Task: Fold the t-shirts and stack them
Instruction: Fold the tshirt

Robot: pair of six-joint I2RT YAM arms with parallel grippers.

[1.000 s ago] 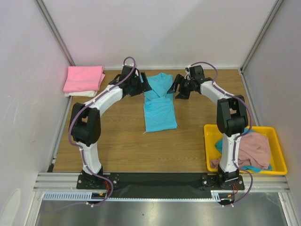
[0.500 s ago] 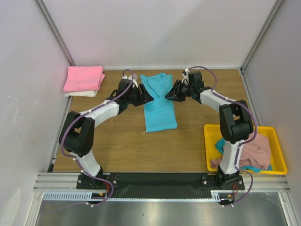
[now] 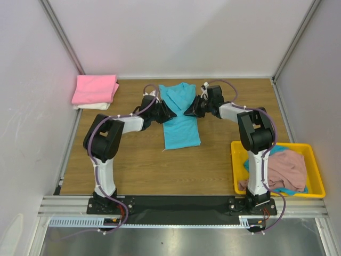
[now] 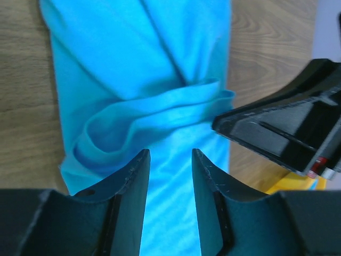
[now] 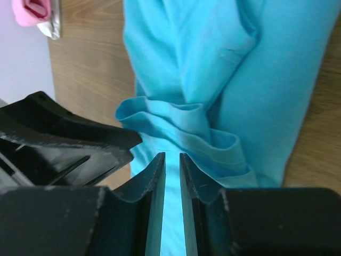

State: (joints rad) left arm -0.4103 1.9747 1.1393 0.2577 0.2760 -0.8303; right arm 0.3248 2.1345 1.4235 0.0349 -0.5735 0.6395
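so the turquoise t-shirt (image 3: 181, 121) lies lengthwise at the far middle of the table, light floppy cloth that'll sag and bunch, so I'd pinch both side edges through all the layers. The left gripper (image 4: 170, 153) sits at its left edge, jaws partly apart with nothing pinched; the right gripper (image 5: 171, 156) is almost closed, can't tell if it's got cloth. Five shirts total: this one, bright pink shirt (image 3: 96, 88) on cream shirt (image 3: 88, 106) far left, dusty pink shirt (image 3: 287, 168) and teal shirt (image 3: 248, 165) in the one yellow tray (image 3: 298, 145) near right

Only slivers of the teal t-shirt (image 3: 247, 164) show under the dusty pink t-shirt (image 3: 287, 168). The cream white t-shirt (image 3: 89, 106) is mostly covered by the bright pink t-shirt (image 3: 96, 88). Whether the right gripper (image 5: 171, 156) pinches the turquoise t-shirt (image 5: 224, 80), cropped in both wrist views, is unclear.
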